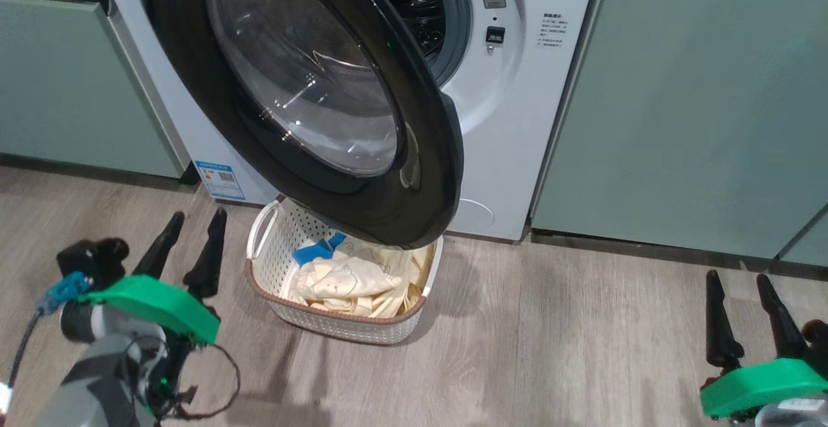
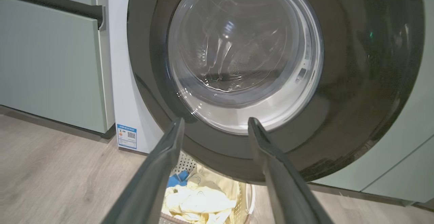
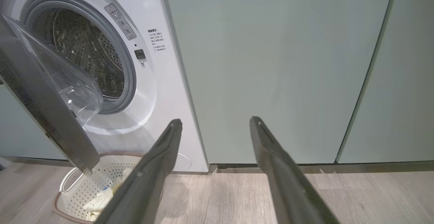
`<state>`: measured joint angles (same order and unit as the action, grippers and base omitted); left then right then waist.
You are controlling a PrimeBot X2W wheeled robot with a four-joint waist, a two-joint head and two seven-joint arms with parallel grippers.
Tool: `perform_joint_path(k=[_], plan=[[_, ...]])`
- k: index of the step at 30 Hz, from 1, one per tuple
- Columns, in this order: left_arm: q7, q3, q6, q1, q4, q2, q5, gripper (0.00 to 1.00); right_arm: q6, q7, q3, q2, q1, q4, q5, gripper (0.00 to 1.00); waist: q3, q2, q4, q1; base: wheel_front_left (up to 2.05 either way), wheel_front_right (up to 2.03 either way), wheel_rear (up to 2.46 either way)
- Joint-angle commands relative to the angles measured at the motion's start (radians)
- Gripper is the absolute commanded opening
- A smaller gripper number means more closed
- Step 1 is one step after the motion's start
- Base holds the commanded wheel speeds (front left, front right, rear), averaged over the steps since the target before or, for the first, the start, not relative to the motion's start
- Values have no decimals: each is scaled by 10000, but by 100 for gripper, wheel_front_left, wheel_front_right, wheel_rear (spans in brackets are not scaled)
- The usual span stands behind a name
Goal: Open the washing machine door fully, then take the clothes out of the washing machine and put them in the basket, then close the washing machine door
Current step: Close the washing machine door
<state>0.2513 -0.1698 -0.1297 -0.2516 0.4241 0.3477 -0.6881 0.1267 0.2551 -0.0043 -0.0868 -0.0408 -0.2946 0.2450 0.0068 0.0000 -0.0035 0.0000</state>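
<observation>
Glossy black door with bulgy clear glass hangs partly open over the basket of cream clothes, left gripper and right gripper both spread wide, empty.

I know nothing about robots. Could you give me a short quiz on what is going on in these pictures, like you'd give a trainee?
1. True or false: the clothes lie in the basket.
2. Pick one. The washing machine door is: A) shut tight; B) open, hanging out over the basket; C) lying flat on the floor.
3. Fill the gap: the left gripper and the right gripper both have their fingers ____, with nothing between them.

Key: 1 true. 2 B. 3 open.
</observation>
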Motion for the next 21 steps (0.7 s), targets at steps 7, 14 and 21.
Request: perform_joint_path(k=[7,14,21], plan=[[104,1392,-10,171,-826,-326,942,100,40,67,179,26,-116,384,-4,100,-34,0,-11,0,0,0,0],[104,1521,-10,593,-847,-703,1691,100,40,67,234,97,-54,440,-56,100,-84,0,-25,0,0,0,0],[104,1505,-10,608,-582,-811,2392,100,40,67,205,154,-7,445,-53,100,-98,0,-25,0,0,0,0]])
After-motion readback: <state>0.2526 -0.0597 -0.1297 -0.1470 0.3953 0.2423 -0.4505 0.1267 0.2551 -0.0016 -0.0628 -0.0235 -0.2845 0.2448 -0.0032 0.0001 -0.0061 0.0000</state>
